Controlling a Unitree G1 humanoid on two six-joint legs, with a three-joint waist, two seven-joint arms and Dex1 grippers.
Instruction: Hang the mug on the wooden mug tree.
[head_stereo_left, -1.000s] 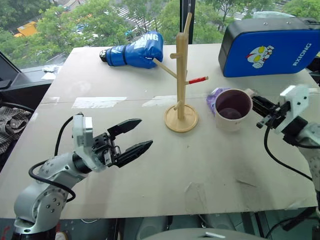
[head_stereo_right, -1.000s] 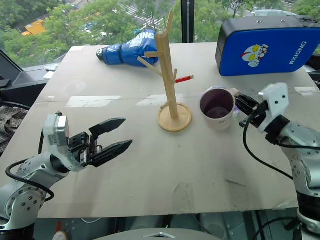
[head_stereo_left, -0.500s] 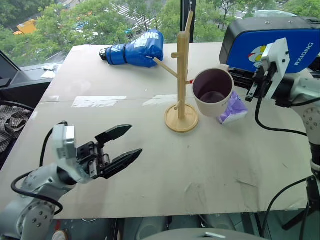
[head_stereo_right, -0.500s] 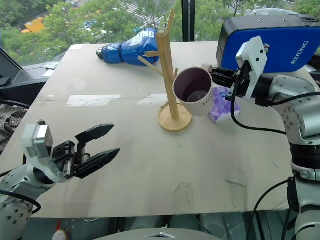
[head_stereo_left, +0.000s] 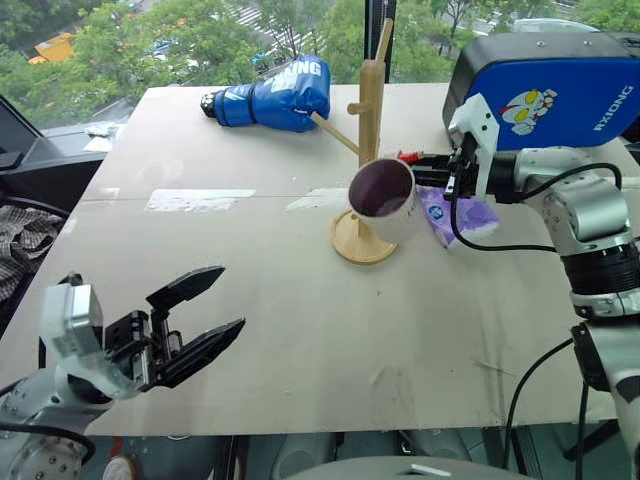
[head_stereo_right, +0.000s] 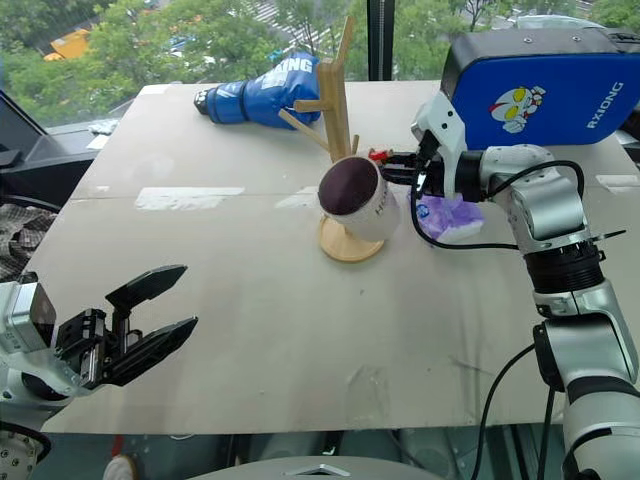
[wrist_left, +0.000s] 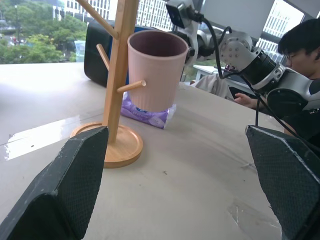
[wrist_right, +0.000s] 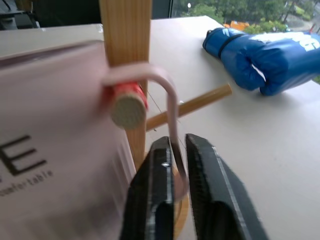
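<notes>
Mug (head_stereo_left: 382, 195) hangs off the table beside the tree (head_stereo_left: 365, 160), mouth tipped toward the camera, body in front of the post at about 5 o'clock from the post top. In the right wrist view the handle loop (wrist_right: 167, 115) arches over the red-tipped peg (wrist_right: 127, 107); the peg end sits inside the loop, so the handle is threaded on. Whether the loop's inner top already bears on the peg I cannot tell. Right gripper (wrist_right: 175, 165) comes in from 3 o'clock of the mug, pointing roughly level toward the post; its fingers (wrist_right: 155, 200) lie close on either side of the thin handle strip, narrow gap, looking pinched on it or barely slackened. Peg axis runs from the post out toward the gripper, rising slightly; the handle's plane crosses it. My read: the coming move turns on letting the loop settle along the peg toward the post, then backing the fingers straight out toward 3 o'clock without dragging the handle off the tip. Left gripper (head_stereo_left: 185, 325) is at 7 o'clock of the tree, well apart, fingers spread wide, empty; the right arm is much the nearer. Purple packet (head_stereo_left: 455, 215) lies on the table under the right wrist.
</notes>
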